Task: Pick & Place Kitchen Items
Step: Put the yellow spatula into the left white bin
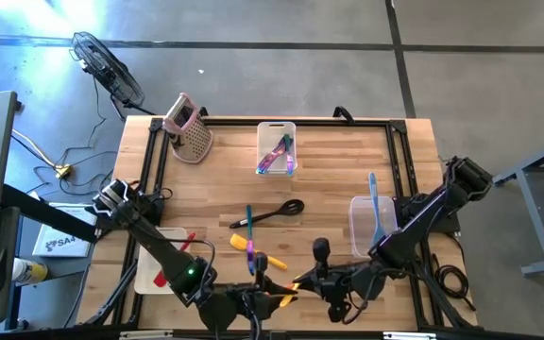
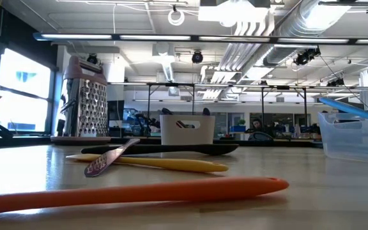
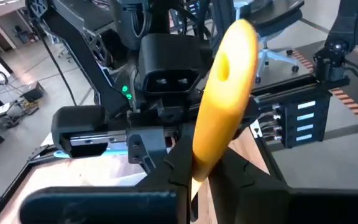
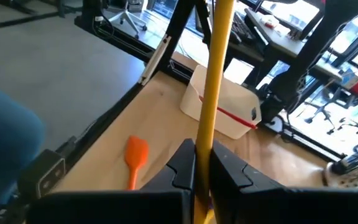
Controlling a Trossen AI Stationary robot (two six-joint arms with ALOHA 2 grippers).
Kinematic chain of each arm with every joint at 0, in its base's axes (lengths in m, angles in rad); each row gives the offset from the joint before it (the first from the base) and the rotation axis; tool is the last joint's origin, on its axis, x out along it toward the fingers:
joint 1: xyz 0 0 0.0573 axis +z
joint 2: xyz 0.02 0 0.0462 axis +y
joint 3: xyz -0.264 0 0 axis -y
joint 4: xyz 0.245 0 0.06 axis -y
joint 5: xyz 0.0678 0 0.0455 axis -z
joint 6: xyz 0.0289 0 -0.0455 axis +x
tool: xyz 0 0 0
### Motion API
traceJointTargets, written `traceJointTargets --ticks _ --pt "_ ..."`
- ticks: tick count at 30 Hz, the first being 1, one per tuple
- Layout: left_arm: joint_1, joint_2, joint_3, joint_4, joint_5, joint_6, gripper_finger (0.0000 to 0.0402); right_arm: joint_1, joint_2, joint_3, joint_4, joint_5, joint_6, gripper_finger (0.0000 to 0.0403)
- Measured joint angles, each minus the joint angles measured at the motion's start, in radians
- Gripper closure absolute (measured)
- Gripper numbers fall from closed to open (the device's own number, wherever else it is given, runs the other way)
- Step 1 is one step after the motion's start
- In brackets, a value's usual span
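On the wooden table (image 1: 329,179) you see both arms at the near edge, the left gripper (image 3: 194,177) and the right gripper (image 4: 202,163) each clamped on opposite ends of one yellow spatula (image 3: 224,93), with an orange spatula (image 2: 139,190) lying alongside.

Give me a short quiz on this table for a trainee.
1. True or false: the pink grater lies flat on its side.
2. The left gripper is shut on which item? A: a black ladle. B: the yellow spatula. C: a purple spoon.
3. Fill in the colour: the utensil sticking out of the clear bin is ___.

Key: 1. False, it stands upright. 2. B. 3. Blue.
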Motion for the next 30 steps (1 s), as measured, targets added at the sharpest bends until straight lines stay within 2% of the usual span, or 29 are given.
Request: traceJointTargets --ticks 4,8,11,15,19,23,27,30 --pt "0.0 0.0 0.0 -0.008 -0.003 -0.012 0.0379 -0.018 0.0 0.0 -0.018 -0.042 0.06 0.0383" --pt "0.001 0.001 0.0 -0.027 0.005 -0.026 0.038 -0.044 0.0 0.0 -0.047 -0.118 0.113 0.0336" --pt "0.0 0.001 0.0 -0.031 0.002 -0.027 0.038 -0.057 0.0 0.0 -0.04 -0.115 0.186 0.0301" --pt "0.0 0.001 0.0 -0.057 -0.001 -0.049 0.038 -0.062 0.0 0.0 -0.041 -0.101 0.186 0.0261" --pt "-0.003 0.0 0.0 -0.077 -0.029 -0.062 0.038 -0.05 -0.011 0.0 -0.046 -0.015 0.162 0.0235" --pt "-0.008 -0.016 0.002 -0.112 -0.052 -0.102 0.038 -0.016 -0.05 0.0 -0.038 0.097 0.086 0.023" --pt "-0.023 -0.036 -0.001 -0.211 -0.095 -0.179 0.038 0.041 -0.097 0.001 -0.028 0.225 0.035 0.0234" --pt "-0.047 -0.075 0.0 -0.32 -0.174 -0.272 0.038 0.094 -0.13 0.0 -0.033 0.32 0.034 0.0237"
